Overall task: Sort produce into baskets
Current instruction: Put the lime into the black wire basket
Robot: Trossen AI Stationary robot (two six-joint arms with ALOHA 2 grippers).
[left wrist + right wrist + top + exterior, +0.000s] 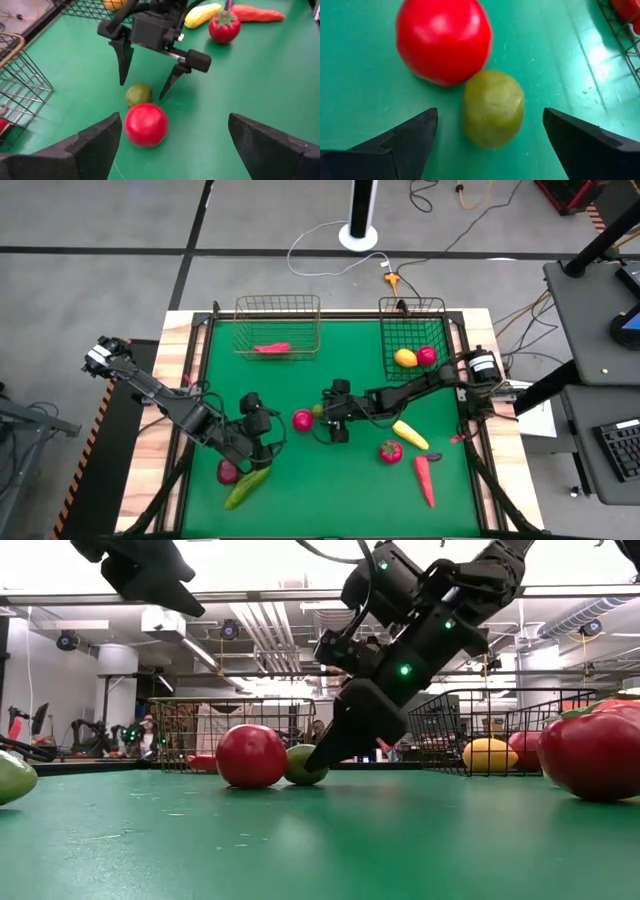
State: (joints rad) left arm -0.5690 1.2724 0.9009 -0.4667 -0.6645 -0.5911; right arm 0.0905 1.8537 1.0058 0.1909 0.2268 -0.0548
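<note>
lime (pixel 493 108) sits between the right gripper's (pixel 490 145) open fingers near the worktop's (pixel 300 500) middle, touching a red fruit (pixel 444 40). left gripper (pixel 262 428) hovers just beside them, fingers spread wide, holding nothing. cucumber (pixel 246 487) and a dark-red fruit (pixel 228 472) lie toward the near left corner. tan basket (pixel 277 328) holds a chili (pixel 271 348); black basket (pixel 413 332) holds a lemon (pixel 404 358) and a pink fruit (pixel 426 356).

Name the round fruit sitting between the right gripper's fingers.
The green lime: it lies between the open right gripper fingers, touching the red round fruit just beyond, which is outside them.
</note>
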